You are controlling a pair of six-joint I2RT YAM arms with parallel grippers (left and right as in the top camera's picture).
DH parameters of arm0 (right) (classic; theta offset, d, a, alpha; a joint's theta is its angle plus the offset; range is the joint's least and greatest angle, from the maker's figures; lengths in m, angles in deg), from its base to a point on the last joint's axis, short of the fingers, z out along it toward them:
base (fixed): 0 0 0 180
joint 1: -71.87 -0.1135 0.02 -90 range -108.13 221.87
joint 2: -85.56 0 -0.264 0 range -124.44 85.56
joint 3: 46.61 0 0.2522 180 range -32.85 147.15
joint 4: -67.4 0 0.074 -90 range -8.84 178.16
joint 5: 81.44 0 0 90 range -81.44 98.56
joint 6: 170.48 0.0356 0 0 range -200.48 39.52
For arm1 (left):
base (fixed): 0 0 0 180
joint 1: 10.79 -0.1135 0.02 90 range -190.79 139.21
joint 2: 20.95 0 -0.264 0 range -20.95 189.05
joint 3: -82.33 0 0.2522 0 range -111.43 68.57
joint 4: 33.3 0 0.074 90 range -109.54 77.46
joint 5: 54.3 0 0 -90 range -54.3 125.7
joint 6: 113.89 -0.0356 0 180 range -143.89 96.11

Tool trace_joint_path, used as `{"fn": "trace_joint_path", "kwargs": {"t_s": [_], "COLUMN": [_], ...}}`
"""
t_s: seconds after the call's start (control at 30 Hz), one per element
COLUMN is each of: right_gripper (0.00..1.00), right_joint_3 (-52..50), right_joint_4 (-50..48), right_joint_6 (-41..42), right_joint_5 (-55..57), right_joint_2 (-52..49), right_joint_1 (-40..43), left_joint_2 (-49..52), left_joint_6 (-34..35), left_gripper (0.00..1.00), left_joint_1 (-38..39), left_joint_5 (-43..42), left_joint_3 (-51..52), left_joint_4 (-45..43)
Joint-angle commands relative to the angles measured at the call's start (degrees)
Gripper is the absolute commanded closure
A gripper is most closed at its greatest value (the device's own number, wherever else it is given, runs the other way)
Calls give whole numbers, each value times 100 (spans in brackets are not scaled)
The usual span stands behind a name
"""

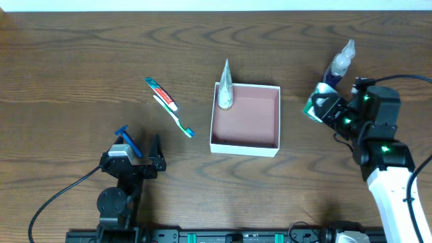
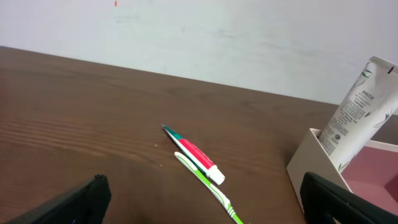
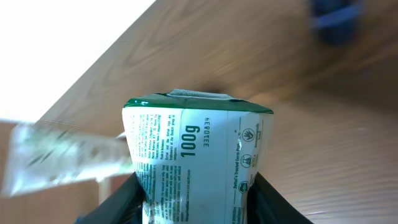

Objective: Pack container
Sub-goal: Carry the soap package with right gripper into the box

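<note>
The container, a white square box with a pinkish floor, sits mid-table. A white tube leans in its back left corner. To the right of the box, my right gripper is shut on a white and green soap packet, held above the wood. In the right wrist view the packet fills the space between both black fingers. At the front left, my left gripper stands wide open and holds nothing. Its wrist view shows the container's corner and the tube.
A red and white toothpaste tube and a green and white toothbrush lie left of the box, also visible as toothpaste and toothbrush. A blue razor lies by the left gripper. A clear bottle with a blue base lies behind the right gripper.
</note>
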Motion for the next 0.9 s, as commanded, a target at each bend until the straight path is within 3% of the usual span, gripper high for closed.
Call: {"fn": "trace_joint_path", "kwargs": {"t_s": [0.0, 0.37, 0.87], "right_gripper": [66, 65, 62], "right_joint_3": [118, 118, 120], "right_joint_4": [-4, -623, -2262], "right_joint_6": [-125, 31, 450], "right_joint_5": [-345, 304, 306], "right_joint_2": [-2, -979, -2527], "right_joint_1": [-505, -2131, -3097], "left_joint_2": [-2, -2, -2], "left_joint_6": [-98, -98, -98], "left_gripper": [2, 2, 2], "left_joint_1": [13, 13, 13], "left_joint_5": [-63, -63, -63], "left_joint_3": [90, 90, 90], "left_joint_4": [208, 208, 208]}}
